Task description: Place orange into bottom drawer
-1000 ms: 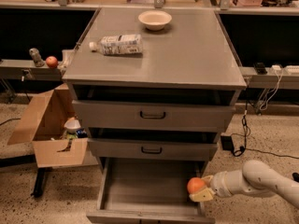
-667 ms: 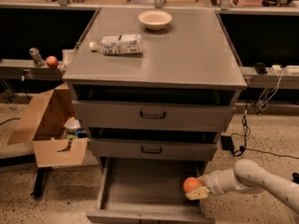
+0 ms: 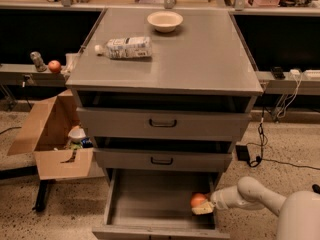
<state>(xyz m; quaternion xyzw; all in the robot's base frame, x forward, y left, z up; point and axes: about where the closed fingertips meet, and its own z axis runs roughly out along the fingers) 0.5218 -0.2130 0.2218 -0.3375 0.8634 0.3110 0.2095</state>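
Orange (image 3: 198, 200), round and bright, sits gripped in tool (image 3: 200, 205) inside bottom drawer (image 3: 150, 200).

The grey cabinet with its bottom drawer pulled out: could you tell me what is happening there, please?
A robot arm reaches in from the right, its gripper holding the orange inside the open bottom drawer, near its right wall. The orange has not been let go yet. A white bowl and a toppled bottle sit on the cabinet.
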